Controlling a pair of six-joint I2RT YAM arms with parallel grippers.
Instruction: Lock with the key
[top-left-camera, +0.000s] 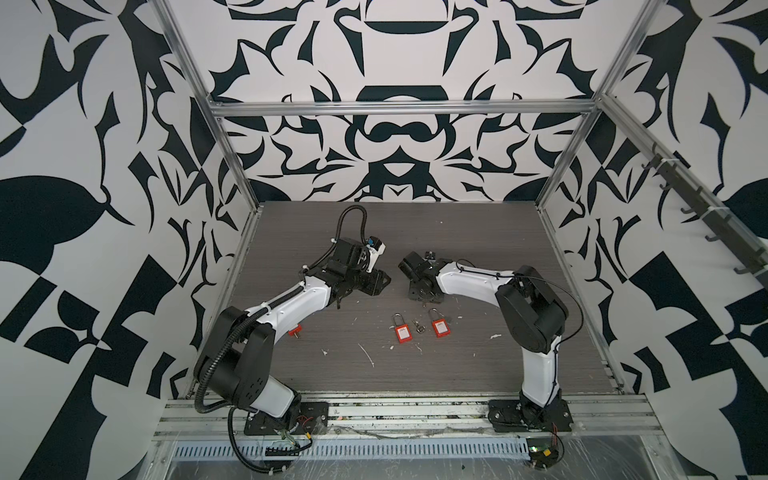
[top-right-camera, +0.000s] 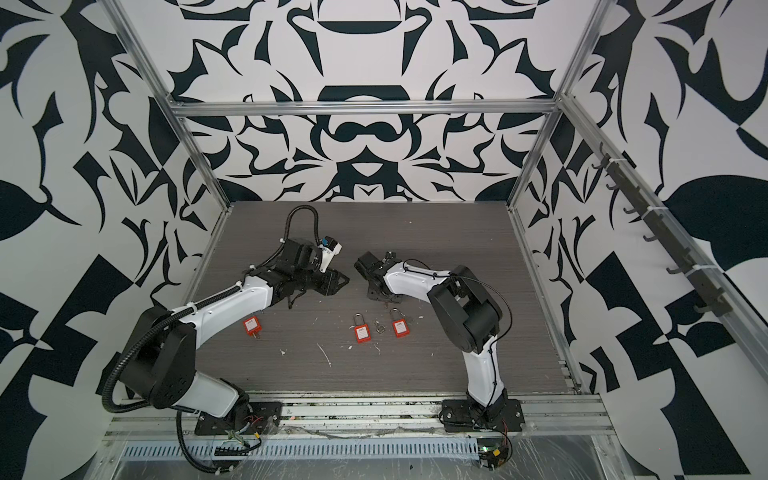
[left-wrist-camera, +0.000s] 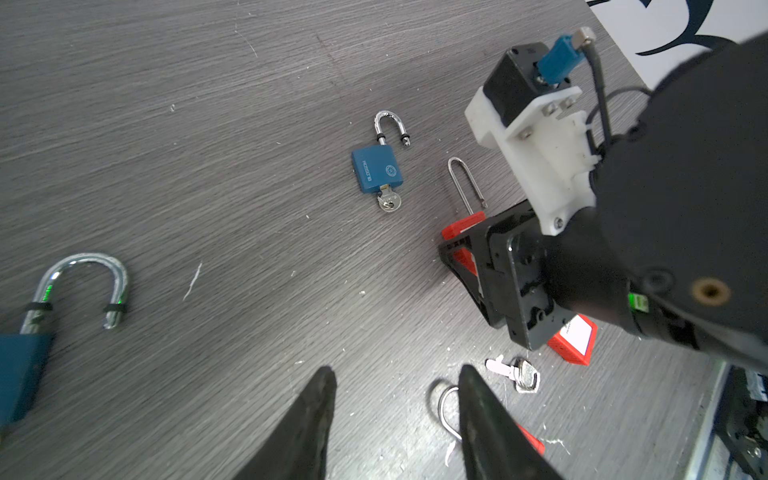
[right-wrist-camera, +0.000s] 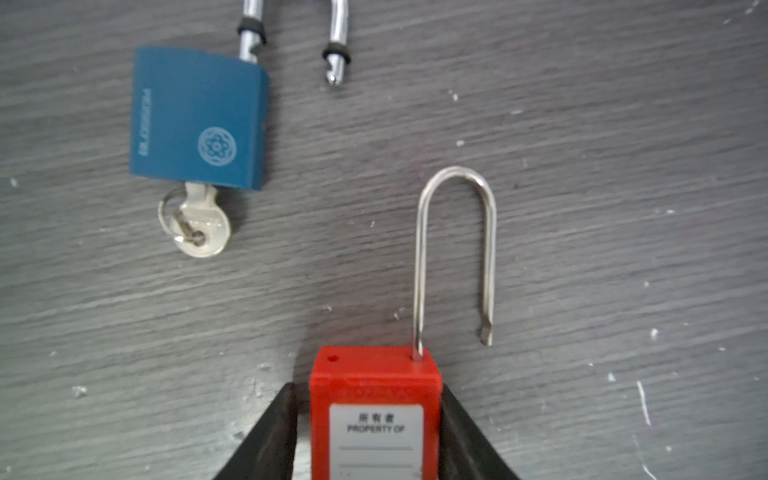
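Note:
In the right wrist view, a red padlock (right-wrist-camera: 374, 415) with a white label lies on the table, and its long shackle (right-wrist-camera: 457, 249) is sprung open. My right gripper (right-wrist-camera: 369, 386) straddles its body. One finger touches a side and a thin gap shows at the other. Beside it lies a blue padlock (right-wrist-camera: 195, 120), its shackle open and a key (right-wrist-camera: 205, 224) in its base. My left gripper (left-wrist-camera: 397, 370) hovers open over bare table. In both top views the grippers (top-left-camera: 384, 281) (top-left-camera: 419, 293) face each other at mid-table.
Two more red padlocks (top-left-camera: 402, 332) (top-left-camera: 438, 326) lie in front of the grippers with loose keys (top-left-camera: 417, 326) between them. Another red padlock (top-right-camera: 251, 326) sits by the left arm. A second blue padlock (left-wrist-camera: 20, 365) lies at the edge of the left wrist view.

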